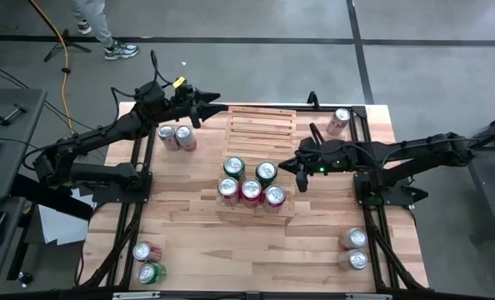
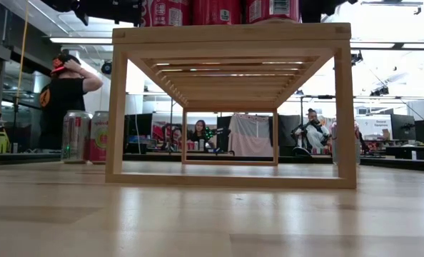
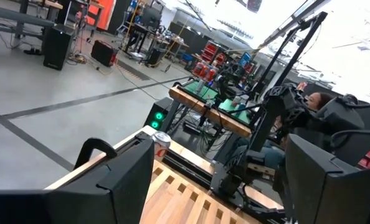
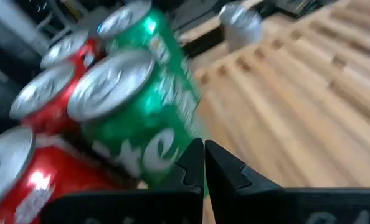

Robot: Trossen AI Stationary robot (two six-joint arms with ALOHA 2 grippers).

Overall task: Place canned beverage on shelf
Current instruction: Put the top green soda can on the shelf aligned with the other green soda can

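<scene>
The right gripper (image 1: 301,179), fingers clenched empty beside the green can (image 1: 267,172) on the shelf (image 1: 261,125), should nudge it sideways toward the other green can; the left gripper (image 1: 204,108) hovers released.

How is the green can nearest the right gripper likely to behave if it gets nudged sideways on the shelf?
The green can stands upright on the slatted shelf, so it would probably slide rather than tip under a gentle nudge. Its smooth round wall looks slippery, and if knocked over it would likely roll. Red cans packed beside it may brace it. The shut right gripper sits just alongside.
</scene>
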